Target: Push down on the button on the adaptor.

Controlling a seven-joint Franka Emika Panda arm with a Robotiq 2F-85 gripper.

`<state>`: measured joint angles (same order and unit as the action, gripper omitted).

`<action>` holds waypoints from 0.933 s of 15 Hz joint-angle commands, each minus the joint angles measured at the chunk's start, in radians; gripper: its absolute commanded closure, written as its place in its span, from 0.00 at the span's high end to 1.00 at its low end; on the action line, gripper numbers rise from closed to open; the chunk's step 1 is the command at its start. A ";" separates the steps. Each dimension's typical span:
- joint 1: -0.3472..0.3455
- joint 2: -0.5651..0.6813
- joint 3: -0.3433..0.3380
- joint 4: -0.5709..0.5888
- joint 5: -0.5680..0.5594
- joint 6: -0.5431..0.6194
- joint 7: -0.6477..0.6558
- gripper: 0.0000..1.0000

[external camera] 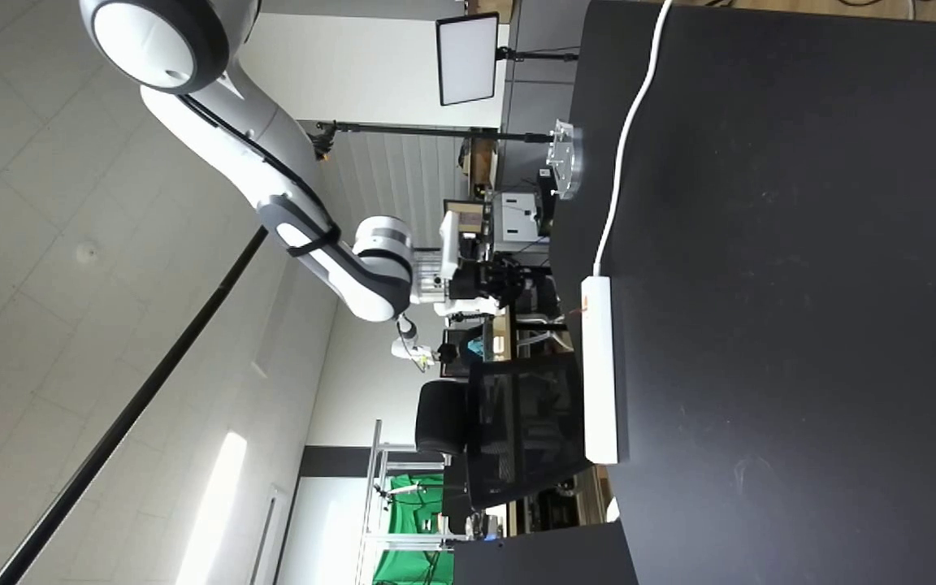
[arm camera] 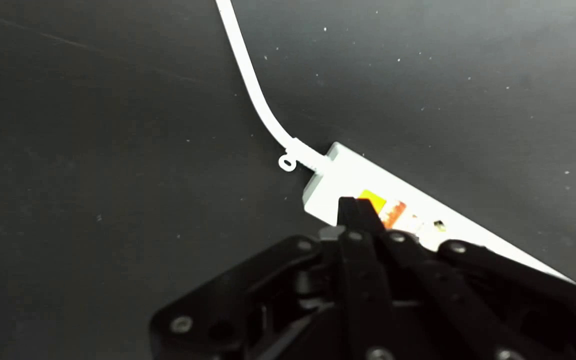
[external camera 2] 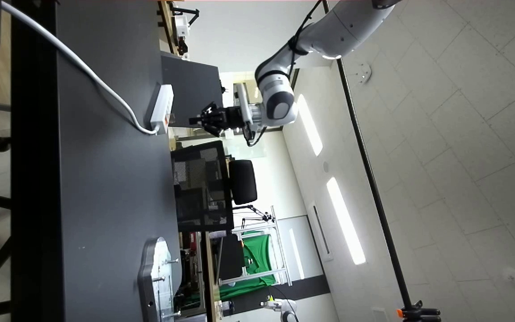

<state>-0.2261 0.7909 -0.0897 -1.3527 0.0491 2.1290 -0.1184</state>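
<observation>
The adaptor [external camera: 600,374] is a long white bar lying on the dark table in both exterior views [external camera 2: 163,105]. In the wrist view the adaptor [arm camera: 418,204] runs diagonally, with its white cable [arm camera: 248,75] leaving one end. Near that end are a yellow patch [arm camera: 374,199] and an orange-red patch [arm camera: 394,214]; which one is the button is not clear. My gripper [arm camera: 354,199] is shut and empty, its fingertips together, overlapping the yellow patch and hiding part of the adaptor. In an exterior view the gripper [external camera 2: 193,120] is above the adaptor, apart from it.
The dark table [external camera: 801,284] carries the adaptor. The cable [external camera: 622,154] runs along the tabletop. A clear acrylic plate with metal posts [external camera 2: 161,277] stands on the table, away from the adaptor. A black mesh chair [external camera: 525,422] stands beyond the table edge.
</observation>
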 commanded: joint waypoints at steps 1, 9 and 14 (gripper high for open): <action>-0.023 -0.135 0.003 -0.002 0.003 -0.118 -0.027 0.00; -0.017 -0.263 -0.019 0.013 -0.079 -0.299 -0.106 0.40; -0.003 -0.266 -0.015 0.001 -0.131 -0.367 -0.144 0.75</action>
<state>-0.2446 0.5349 -0.0989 -1.3485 -0.0471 1.8062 -0.2482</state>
